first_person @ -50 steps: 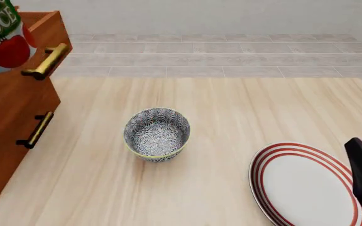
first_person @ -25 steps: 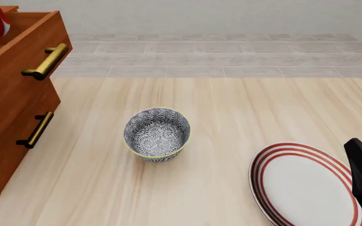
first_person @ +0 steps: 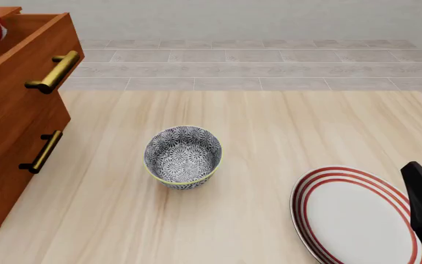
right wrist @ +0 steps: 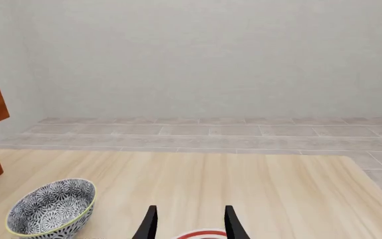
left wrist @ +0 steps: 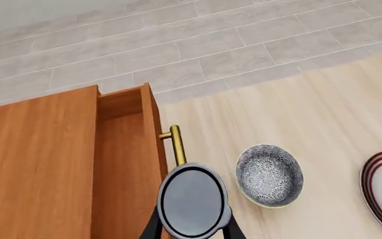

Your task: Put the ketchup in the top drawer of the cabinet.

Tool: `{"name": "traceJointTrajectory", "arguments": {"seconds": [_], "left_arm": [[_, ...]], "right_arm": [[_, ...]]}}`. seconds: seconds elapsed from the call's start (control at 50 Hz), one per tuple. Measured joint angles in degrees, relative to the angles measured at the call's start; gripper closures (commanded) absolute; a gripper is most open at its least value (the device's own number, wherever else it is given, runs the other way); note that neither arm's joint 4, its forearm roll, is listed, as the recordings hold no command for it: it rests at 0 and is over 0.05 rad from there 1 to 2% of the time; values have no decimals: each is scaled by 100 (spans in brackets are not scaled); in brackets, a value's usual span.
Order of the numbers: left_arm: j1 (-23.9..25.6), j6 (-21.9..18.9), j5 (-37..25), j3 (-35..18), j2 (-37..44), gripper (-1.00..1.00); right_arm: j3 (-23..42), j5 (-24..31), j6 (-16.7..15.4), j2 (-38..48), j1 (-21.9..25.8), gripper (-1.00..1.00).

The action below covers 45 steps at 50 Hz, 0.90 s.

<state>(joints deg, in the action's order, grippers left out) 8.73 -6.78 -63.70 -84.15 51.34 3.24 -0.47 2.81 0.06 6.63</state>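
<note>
Ketchup (left wrist: 192, 201) sits clamped between the fingers of my left end effector (left wrist: 192, 233), its glossy grey top facing the wrist camera, held high over the front edge of the top drawer (left wrist: 121, 164). It is a stiff little can, probably light, and I judge the smooth round wall slippery, so a hold across the body suits it best. My right end effector (right wrist: 188, 224) rests idle with its jaws apart and nothing between them, above the striped plate (first_person: 357, 214). Farther out on the bench (first_person: 270, 126), the patterned bowl (first_person: 182, 157) stands well apart from the cabinet (first_person: 9, 126). The drawer is pulled out, its cavity open and narrow; its brass handle (first_person: 53, 71) and front board are the edges to clear.
</note>
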Motion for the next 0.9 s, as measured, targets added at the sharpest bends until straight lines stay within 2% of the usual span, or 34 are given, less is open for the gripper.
{"name": "traceJointTrajectory", "arguments": {"seconds": [0.52, 0.9], "left_arm": [[-953, -141, 201, -277, 522, 100], [-1512, -68, 436, -306, 860, 100]], "right_arm": [[-6, 27, -68, 1, 62, -100], [-30, 36, -86, 1, 71, -100]]}}
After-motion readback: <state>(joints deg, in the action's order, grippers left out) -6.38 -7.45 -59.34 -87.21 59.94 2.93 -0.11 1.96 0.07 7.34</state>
